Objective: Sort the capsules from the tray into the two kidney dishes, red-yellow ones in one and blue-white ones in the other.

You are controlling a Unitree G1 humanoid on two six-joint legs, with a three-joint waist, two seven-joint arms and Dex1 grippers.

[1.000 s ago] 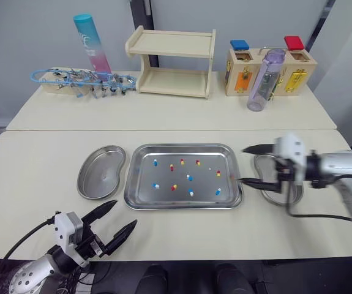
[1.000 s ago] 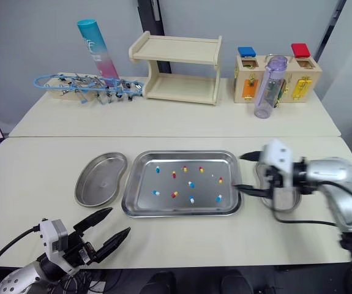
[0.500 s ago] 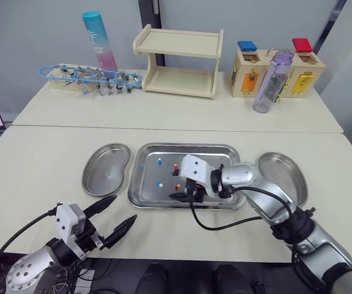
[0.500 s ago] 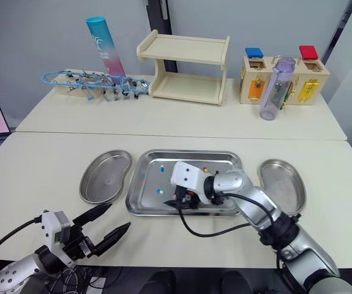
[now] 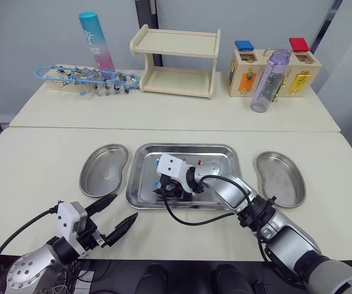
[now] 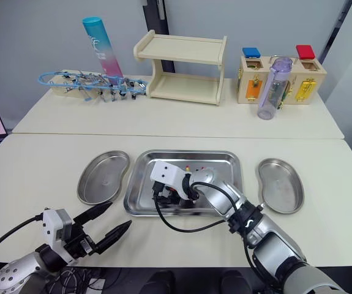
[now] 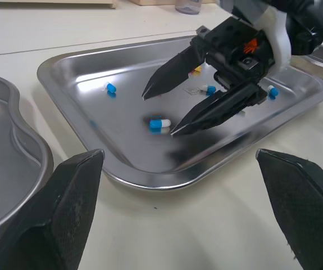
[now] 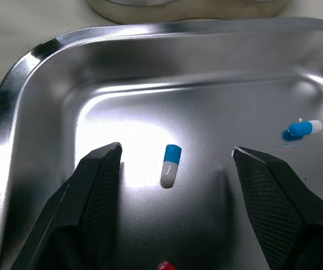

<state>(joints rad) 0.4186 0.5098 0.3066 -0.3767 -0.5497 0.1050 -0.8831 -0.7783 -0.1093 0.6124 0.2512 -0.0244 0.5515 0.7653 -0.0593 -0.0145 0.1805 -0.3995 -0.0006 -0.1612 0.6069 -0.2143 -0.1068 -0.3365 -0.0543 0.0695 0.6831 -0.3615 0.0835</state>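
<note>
Wide pale counter [image 5: 41, 159] in front of the robot, and in the middle of it the steel tray [image 5: 182, 146], the anchor for everything here. Off the tray's left end, just beside it, sits the left kidney dish [image 5: 102, 177]; off the tray's right end, a little further apart, the right kidney dish [image 5: 280, 177]. Both look bare inside, so by my reading the sort has barely begun. Now the action: the right arm reaches across, and the right tool [image 7: 158, 114] is down inside the tray at its near left part, fingers spread and gripping nothing, tips low over the steel. The left tool [image 5: 125, 206] hangs off the tray's near left corner, over the counter, also spread and empty. And here's the target: a blue-white capsule [image 8: 170, 165] lying flat on the tray floor right between the right tool's two fingers, apart from both. Another blue-white capsule [image 8: 301, 129] lies further in toward the tray's middle, and red-yellow capsules [image 5: 197, 162] sit near the tray's far side. This looks like the approach to a pick. The next move calls for a careful pinch on that tiny, slippery capsule without skidding it along the steel, then a lift and a carry out of the tray to one of the dishes.
</note>
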